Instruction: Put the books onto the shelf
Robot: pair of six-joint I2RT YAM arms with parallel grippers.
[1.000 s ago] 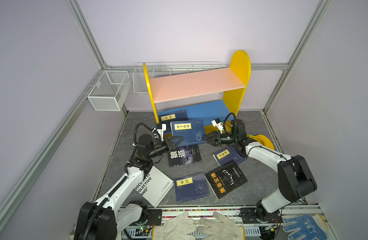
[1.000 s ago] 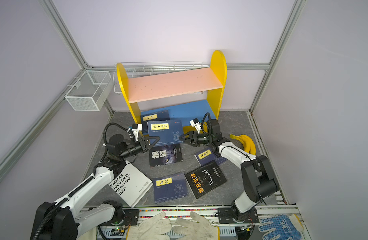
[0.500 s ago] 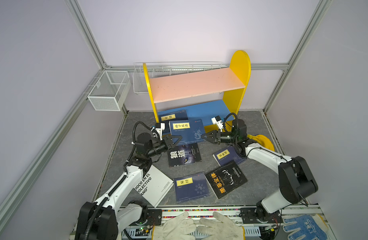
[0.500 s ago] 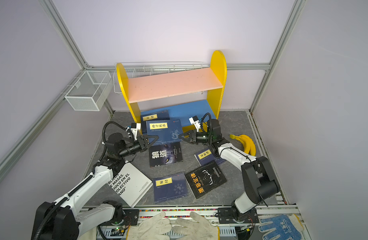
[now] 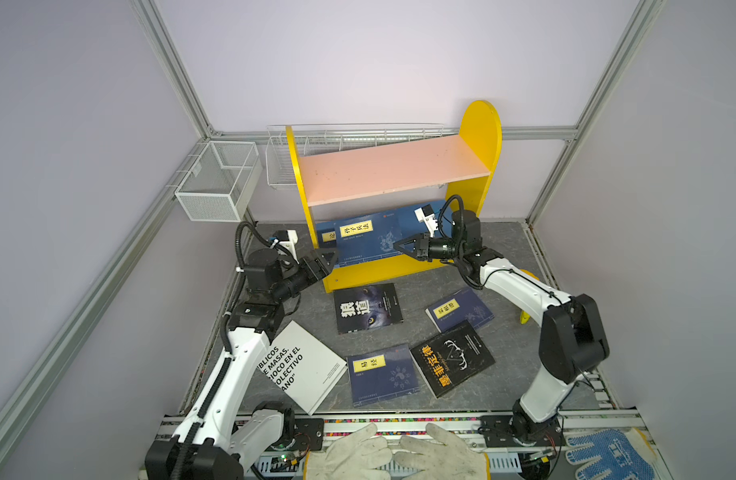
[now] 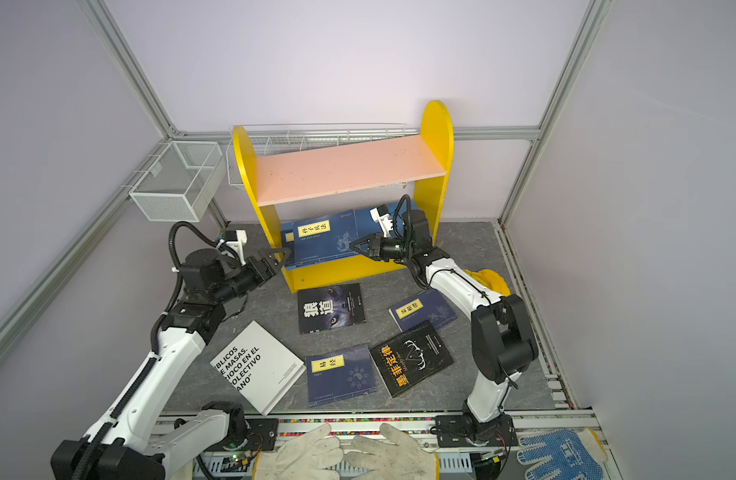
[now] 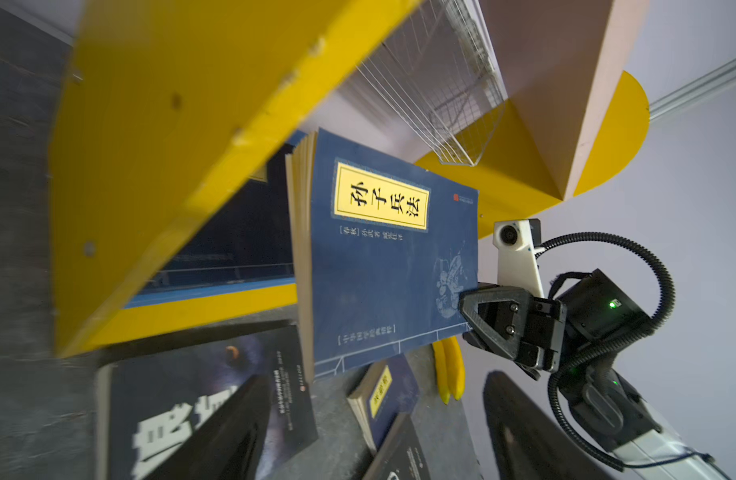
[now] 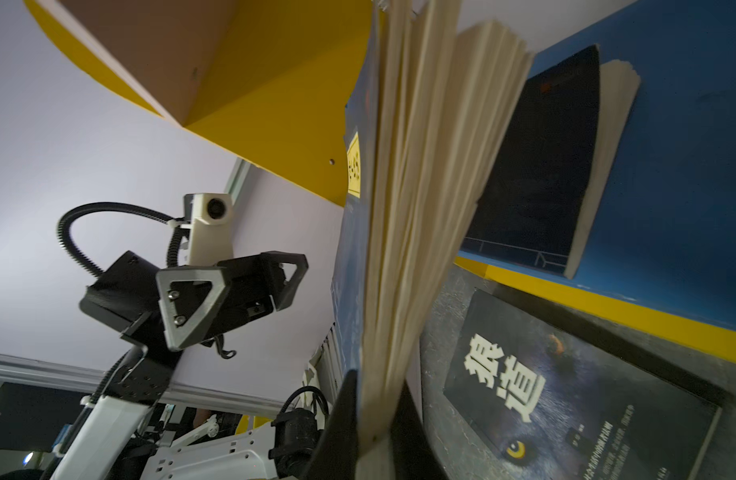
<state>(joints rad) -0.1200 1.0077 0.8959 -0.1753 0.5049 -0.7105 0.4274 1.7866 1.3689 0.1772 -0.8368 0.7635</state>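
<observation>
Lilac walls (image 5: 358, 62), grey marbled floor (image 5: 420, 286)

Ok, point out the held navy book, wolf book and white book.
held navy book (image 5: 369, 245): in a top view, cover middle.
wolf book (image 5: 368, 308): in a top view, cover middle.
white book (image 5: 320, 374): in a top view, bare cover.

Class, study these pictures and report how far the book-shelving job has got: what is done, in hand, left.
Done: one navy book lies on the shelf, on its blue lower board. In hand: the right pincer grips a second navy book at that tier; the left pincer stands open beside it. Left, on the table: a white book, two black books, two navy books.
</observation>
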